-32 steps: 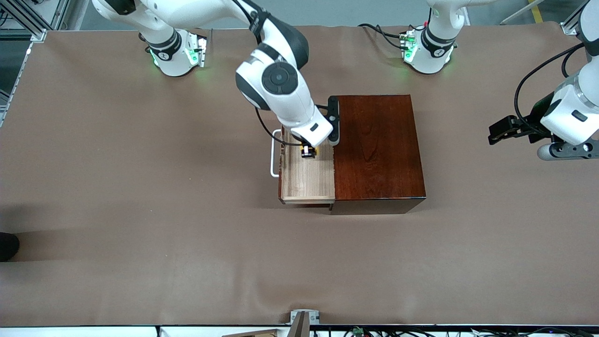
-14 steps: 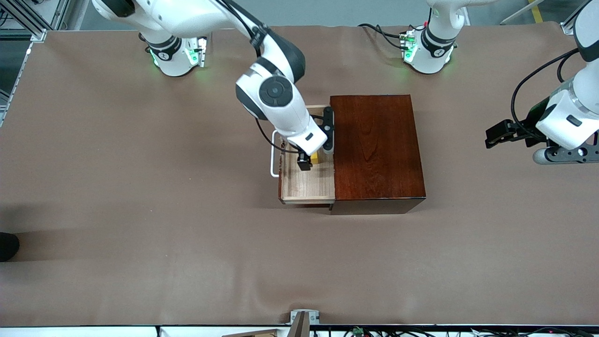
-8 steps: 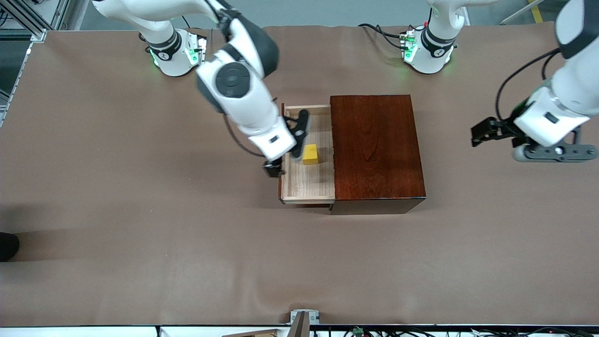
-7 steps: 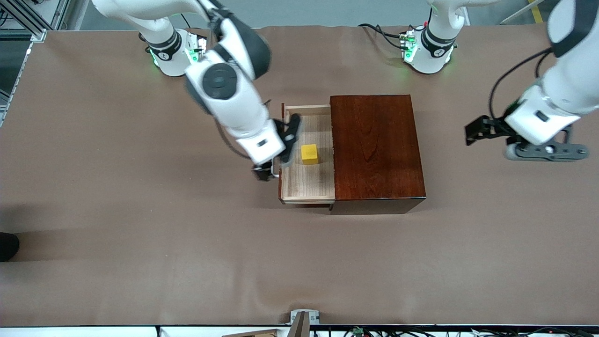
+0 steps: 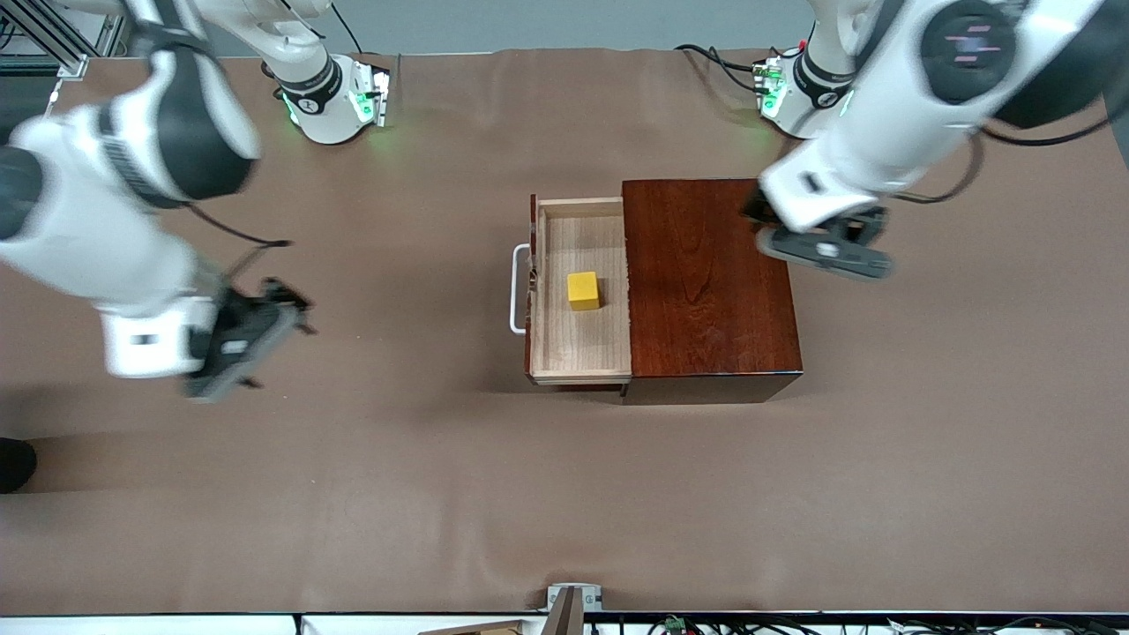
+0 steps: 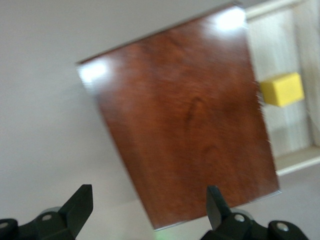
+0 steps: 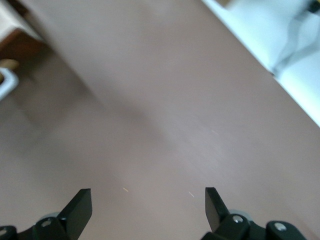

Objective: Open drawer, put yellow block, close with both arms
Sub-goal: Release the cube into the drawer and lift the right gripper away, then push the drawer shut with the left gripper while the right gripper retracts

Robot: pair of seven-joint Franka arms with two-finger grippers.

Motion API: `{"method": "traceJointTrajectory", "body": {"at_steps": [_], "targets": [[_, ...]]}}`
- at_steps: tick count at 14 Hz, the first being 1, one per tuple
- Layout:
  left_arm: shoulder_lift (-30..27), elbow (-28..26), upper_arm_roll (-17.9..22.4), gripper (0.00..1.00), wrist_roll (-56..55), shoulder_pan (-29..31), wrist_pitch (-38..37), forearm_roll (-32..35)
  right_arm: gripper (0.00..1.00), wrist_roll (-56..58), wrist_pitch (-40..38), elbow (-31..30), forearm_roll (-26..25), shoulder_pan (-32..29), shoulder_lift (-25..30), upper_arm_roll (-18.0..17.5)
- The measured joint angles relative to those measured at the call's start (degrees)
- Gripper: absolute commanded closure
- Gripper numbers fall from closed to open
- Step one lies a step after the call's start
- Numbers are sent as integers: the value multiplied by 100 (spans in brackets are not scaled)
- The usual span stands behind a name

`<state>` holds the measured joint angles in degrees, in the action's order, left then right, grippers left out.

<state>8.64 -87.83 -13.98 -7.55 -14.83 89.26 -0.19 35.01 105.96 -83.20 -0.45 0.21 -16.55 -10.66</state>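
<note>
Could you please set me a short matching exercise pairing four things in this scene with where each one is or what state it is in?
Things:
1. yellow block
2. drawer
3. left gripper
4. right gripper

States or places:
A. open, over bare table toward the right arm's end
B. pulled out of the wooden box
C. lying in the pale-wood tray
D. open, over the box's edge toward the left arm's end

Pairs: 1-C, 2-B, 3-D, 4-A
</note>
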Motion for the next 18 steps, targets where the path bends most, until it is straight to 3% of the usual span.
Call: {"method": "traceJointTrajectory", "body": {"at_steps": [4,7,13,18], "targets": [[248,319,-390,0,559,-820,137,-7,0,-7,-159,-15,0,177,381,1014],[549,653,-653,0,1575,-1234,859,-44,0,-321,-373,-29,0,543,607,1642],[1926,1067,-831,0,3214,-1902,2789,-99,0,-2189,-1199,-221,1,569,1177,1676],[2893,1169,-725,0,4375,-2120,3774,5,0,-3624,-1805,-524,1,250,1504,1213]]}}
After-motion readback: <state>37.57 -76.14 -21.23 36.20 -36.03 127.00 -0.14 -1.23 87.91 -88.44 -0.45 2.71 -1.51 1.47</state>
